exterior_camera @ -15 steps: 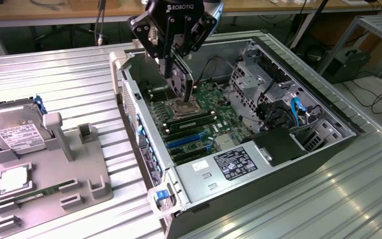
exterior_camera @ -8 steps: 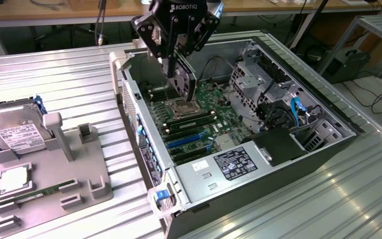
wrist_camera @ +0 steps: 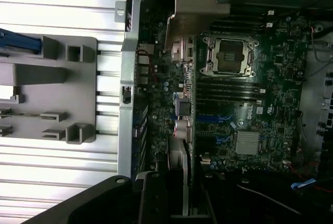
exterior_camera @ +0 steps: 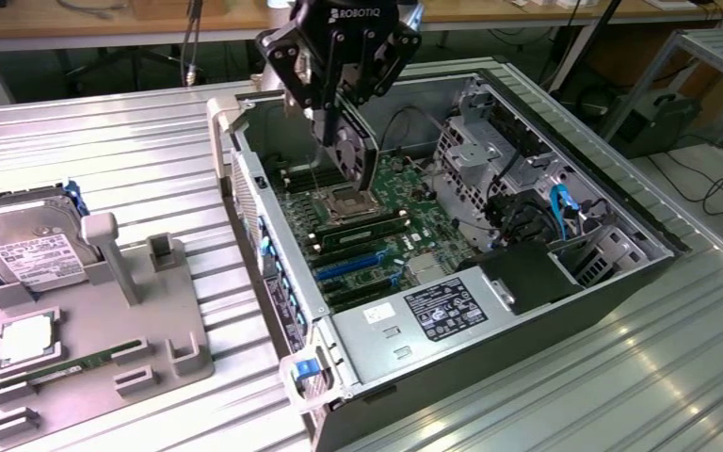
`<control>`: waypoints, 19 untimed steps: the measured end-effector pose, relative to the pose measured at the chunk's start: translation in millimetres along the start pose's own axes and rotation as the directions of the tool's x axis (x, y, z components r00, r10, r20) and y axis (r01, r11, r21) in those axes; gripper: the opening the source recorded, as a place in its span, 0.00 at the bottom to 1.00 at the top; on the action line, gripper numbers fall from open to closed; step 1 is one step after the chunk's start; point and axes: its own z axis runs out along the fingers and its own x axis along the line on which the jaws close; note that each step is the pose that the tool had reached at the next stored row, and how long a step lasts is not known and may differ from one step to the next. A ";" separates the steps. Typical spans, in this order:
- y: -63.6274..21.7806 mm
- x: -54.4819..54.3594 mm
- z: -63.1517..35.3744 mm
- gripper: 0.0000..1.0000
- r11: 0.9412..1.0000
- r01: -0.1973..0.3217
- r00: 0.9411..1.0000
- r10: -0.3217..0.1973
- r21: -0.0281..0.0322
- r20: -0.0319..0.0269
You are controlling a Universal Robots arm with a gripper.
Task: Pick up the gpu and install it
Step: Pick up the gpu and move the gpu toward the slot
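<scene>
Pincer [exterior_camera: 336, 127] clamped on the gpu [exterior_camera: 361, 169], hanging edge-down over the open computer case [exterior_camera: 500, 377]: light, stiff, fragile card, best gripped along its edge.

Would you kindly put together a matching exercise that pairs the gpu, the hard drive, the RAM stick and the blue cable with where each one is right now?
Things
1. gpu
2. hard drive
3. RAM stick
4. blue cable

Places
A. standing on its long edge in a slot of the grey holder
B. inside the open computer case, toward the exterior view's right
C. held edge-on in the gripper, above the motherboard
D. propped at the grey holder's end, at the exterior view's far left

Pairs: 1-C, 2-D, 3-A, 4-B
</scene>
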 end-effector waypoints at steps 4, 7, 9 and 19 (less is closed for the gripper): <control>-0.2 -3.0 0.0 0.28 1.000 0.000 1.000 0.000 0.000 0.000; -0.4 -5.1 0.0 0.28 1.000 0.000 1.000 0.000 0.000 0.000; -0.4 -6.5 0.0 0.28 1.000 0.000 1.000 0.000 0.000 0.000; -1.3 -21.6 0.5 0.28 1.000 0.000 1.000 0.000 0.000 0.000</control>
